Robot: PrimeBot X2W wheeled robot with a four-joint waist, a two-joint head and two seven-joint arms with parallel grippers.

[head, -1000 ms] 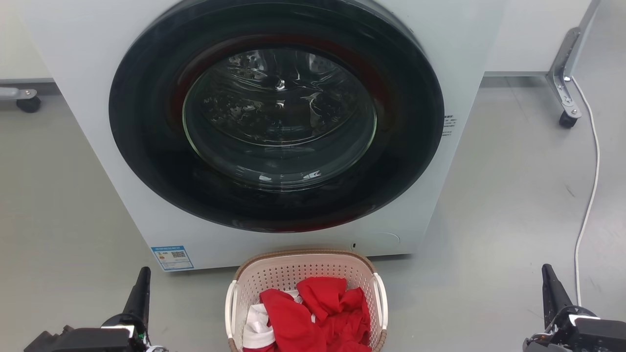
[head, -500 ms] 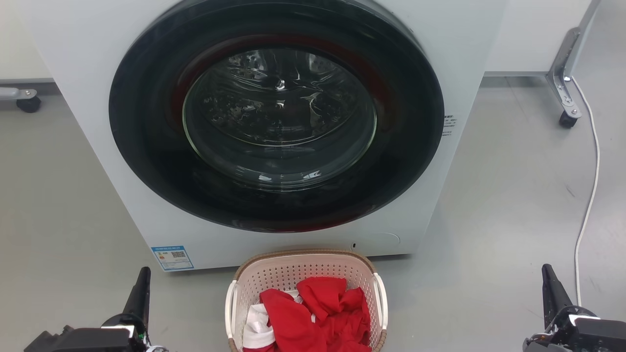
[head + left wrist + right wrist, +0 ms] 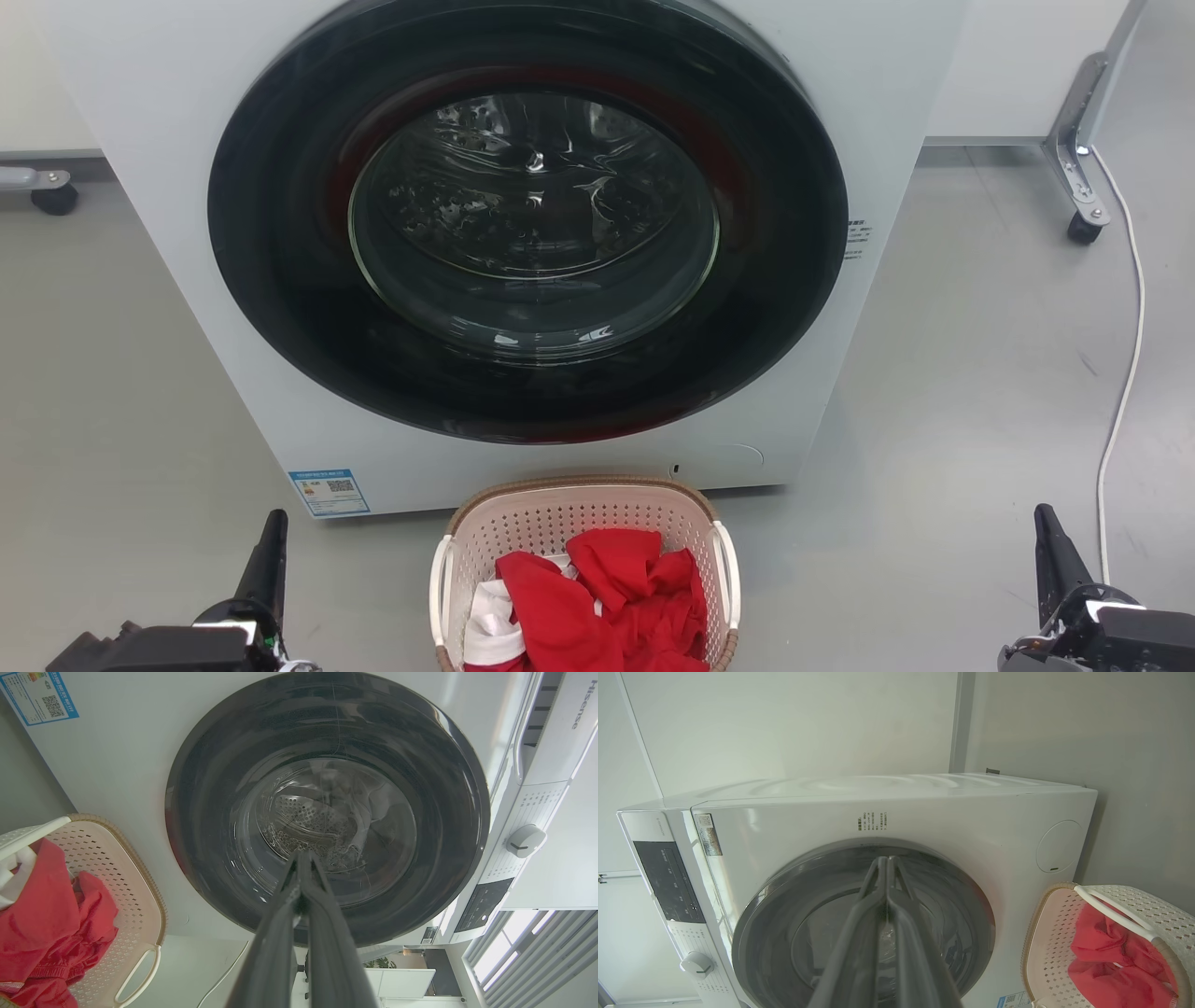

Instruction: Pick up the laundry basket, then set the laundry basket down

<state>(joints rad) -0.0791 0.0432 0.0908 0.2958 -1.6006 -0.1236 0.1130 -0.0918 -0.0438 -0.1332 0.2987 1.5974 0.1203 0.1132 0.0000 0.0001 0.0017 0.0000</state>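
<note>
And here's the laundry basket (image 3: pixel 583 518), sitting flat on the floor (image 3: pixel 934 420) just in front of the washer (image 3: pixel 532 233), loaded with red clothes (image 3: pixel 607 597) and a bit of white. The left end effector (image 3: pixel 275 523) hangs low on one side and the right end effector (image 3: pixel 1046 518) on the other, both well apart from the basket. The wrist views show each pair of fingers pressed together on nothing.

This scene fits two stories: a basket waiting to be lifted, or one already put back down with the arms drawn clear. I can't call it.

Either way, my read is that the white handles (image 3: pixel 728 574) on the two sides are the sensible holds. The load looks soft and heaped, so a level, even carry matters. The washer front close behind leaves little room to swing.
</note>
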